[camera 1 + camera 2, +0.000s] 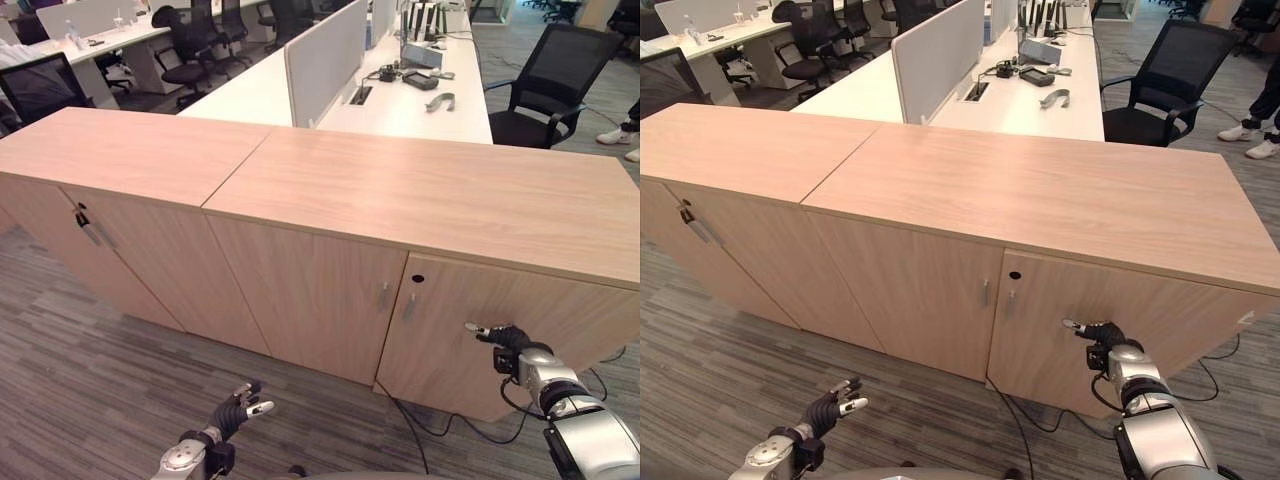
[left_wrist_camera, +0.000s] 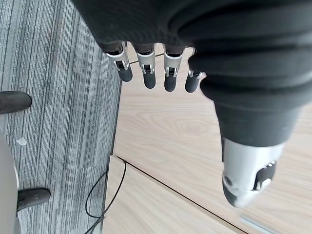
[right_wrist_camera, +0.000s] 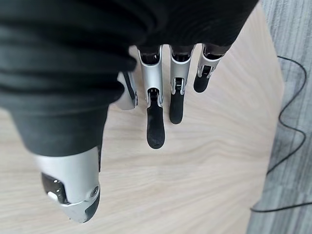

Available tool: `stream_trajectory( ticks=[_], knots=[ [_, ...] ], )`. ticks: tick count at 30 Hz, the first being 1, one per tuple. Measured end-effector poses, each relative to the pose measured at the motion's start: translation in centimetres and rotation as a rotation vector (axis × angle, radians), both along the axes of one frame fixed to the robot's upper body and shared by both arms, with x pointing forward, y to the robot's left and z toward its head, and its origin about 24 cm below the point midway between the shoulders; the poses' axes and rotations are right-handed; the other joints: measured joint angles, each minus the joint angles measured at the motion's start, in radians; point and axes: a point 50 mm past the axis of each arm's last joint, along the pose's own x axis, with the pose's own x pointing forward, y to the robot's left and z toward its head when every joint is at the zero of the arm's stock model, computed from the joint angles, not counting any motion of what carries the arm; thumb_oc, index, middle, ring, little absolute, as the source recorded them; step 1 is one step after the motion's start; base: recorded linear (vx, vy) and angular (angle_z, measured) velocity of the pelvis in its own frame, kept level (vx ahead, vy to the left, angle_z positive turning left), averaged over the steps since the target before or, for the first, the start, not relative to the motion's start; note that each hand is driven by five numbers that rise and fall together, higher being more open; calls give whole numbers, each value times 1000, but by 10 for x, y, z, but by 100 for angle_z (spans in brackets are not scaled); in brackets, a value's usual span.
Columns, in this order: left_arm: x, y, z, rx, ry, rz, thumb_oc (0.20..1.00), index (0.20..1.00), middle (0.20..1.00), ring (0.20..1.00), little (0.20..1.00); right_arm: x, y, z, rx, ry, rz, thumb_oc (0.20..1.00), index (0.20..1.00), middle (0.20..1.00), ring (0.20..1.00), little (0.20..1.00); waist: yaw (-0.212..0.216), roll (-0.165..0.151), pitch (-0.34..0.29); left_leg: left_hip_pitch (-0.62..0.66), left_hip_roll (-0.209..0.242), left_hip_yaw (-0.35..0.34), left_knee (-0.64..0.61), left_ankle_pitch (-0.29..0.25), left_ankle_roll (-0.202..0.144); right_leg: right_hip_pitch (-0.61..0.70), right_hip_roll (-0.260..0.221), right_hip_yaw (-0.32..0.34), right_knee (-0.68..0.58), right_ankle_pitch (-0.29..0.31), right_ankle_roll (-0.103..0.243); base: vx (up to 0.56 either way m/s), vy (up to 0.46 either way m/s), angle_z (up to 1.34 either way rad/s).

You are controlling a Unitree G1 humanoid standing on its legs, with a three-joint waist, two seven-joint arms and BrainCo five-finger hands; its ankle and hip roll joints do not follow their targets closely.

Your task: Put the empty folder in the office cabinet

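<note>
The long light-wood office cabinet (image 1: 400, 190) stands in front of me with all its doors closed. Two slim handles (image 1: 409, 306) flank the seam of the middle and right doors, below a dark keyhole (image 1: 417, 278). My right hand (image 1: 505, 338) is open and held a little way in front of the right door (image 1: 450, 350), to the right of the handles, with its fingers (image 3: 156, 112) straight. My left hand (image 1: 235, 408) hovers low over the carpet, short of the cabinet, its fingers (image 2: 146, 68) relaxed and holding nothing.
A second cabinet (image 1: 120, 150) adjoins on the left, with its own handle (image 1: 90, 232). Behind are white desks (image 1: 400, 100) with a divider panel (image 1: 325, 55) and black office chairs (image 1: 545, 85). A person's shoes (image 1: 615, 137) show at the far right. Grey striped carpet (image 1: 100, 380) lies in front.
</note>
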Motion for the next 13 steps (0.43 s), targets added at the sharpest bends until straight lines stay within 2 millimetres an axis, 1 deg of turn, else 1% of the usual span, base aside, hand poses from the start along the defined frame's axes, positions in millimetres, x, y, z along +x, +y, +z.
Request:
stream_trajectory(
  ticks=[2,3,4,6,7,8,10,11,12,13],
  knots=[
    [-1,-3,-1,-9,2,13,1000,1000,1000,1000,1000,-13,10,-4,22,-72,27,1000,1000,1000,1000,1000,-3,7,-8,-2,0,4,0,1,1,-5,1,3,0,-1,-1,-12,-34,-2],
    [-2,-6,-2,-17,2,26,1000,1000,1000,1000,1000,-25,23,-7,58,-130,50,1000,1000,1000,1000,1000,-12,16,-10,-2,0,4,0,3,3,-5,1,3,0,-1,-2,-12,-31,-1],
    [-2,-8,-3,-20,4,30,1000,1000,1000,1000,1000,-33,31,-11,79,-149,67,1000,1000,1000,1000,1000,-23,21,-12,-3,0,4,0,2,3,-5,1,3,0,-2,-3,0,0,0],
    [-6,-11,-5,-34,8,50,1000,1000,1000,1000,1000,-55,50,-26,119,-134,84,1000,1000,1000,1000,1000,-34,25,-18,-3,2,5,0,-2,0,-1,2,3,0,-1,-2,-2,-7,-3],
    [-7,-13,-6,-41,9,58,1000,1000,1000,1000,1000,-61,53,-32,132,-105,86,1000,1000,1000,1000,1000,-40,29,-20,-2,2,7,0,-4,-2,-1,3,3,0,-2,-2,-14,-23,-5],
    [-6,-15,-5,-50,2,69,1000,1000,1000,1000,1000,-71,54,-37,141,-89,74,1000,1000,1000,1000,1000,-48,33,-23,-3,2,11,0,-5,-1,-1,2,6,0,-2,-2,-7,-11,-4],
    [-5,-13,-5,-46,-2,83,1000,1000,1000,1000,1000,-84,54,-45,135,-46,67,1000,1000,1000,1000,1000,-51,34,-25,-2,4,13,0,-6,-2,-3,4,8,0,-3,-2,-32,-21,-4],
    [-6,-13,-5,-39,1,81,1000,1000,1000,1000,1000,-96,55,-53,144,-10,61,1000,1000,1000,1000,1000,-62,32,-25,2,5,15,0,-6,-3,-12,6,12,0,-3,-2,-48,-25,-4],
    [-7,-14,-6,-37,3,81,1000,1000,1000,1000,1000,-104,56,-57,146,4,54,1000,1000,1000,1000,1000,-62,29,-26,2,6,15,0,-6,-3,-12,6,11,0,-6,-7,-36,-13,-6],
    [-9,-13,-7,-35,9,80,1000,1000,1000,1000,1000,-115,56,-63,145,48,59,1000,1000,1000,1000,1000,-63,27,-27,3,6,18,0,-7,-4,-14,7,13,0,-8,-10,-39,-10,-5]
  ],
)
